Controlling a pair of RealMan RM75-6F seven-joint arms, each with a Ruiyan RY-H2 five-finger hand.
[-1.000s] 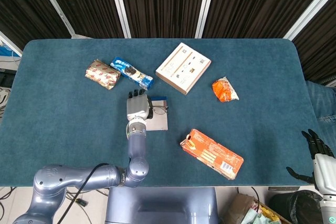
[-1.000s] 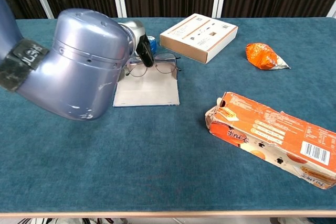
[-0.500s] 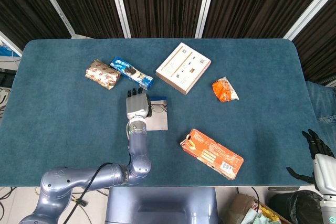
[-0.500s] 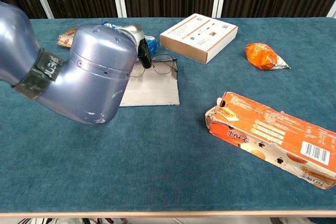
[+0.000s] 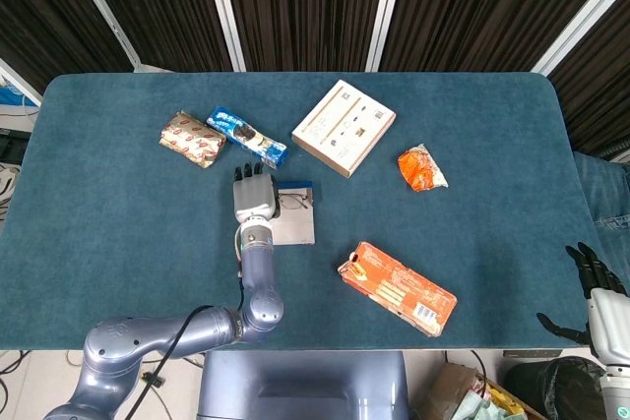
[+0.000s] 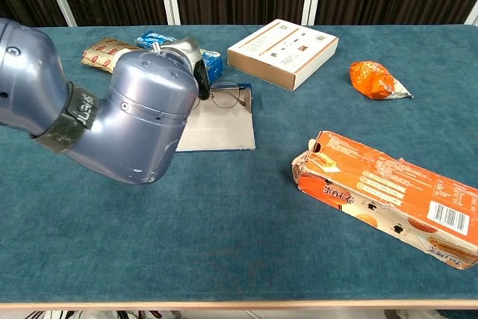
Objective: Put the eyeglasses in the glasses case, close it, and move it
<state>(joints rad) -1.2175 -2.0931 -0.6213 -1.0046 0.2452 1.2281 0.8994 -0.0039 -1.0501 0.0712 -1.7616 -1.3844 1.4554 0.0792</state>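
The thin-framed eyeglasses hang over the far end of the glasses case. The case lies open and flat, grey inside with a blue far edge. My left hand pinches the glasses at their left side, and its dark fingers hide the left lens in the chest view. The bulky left forearm covers the case's left edge there. Off the table's near right corner, my right hand hangs with fingers spread and holds nothing.
An orange carton lies near the front right. At the back sit a flat tan box, an orange snack bag, a blue packet and a brown-red packet.
My left hand has drifted slightly left and away with the eyeglasses, toward the case's blue far edge. The forearm has swung right in the chest view. The right hand is still.
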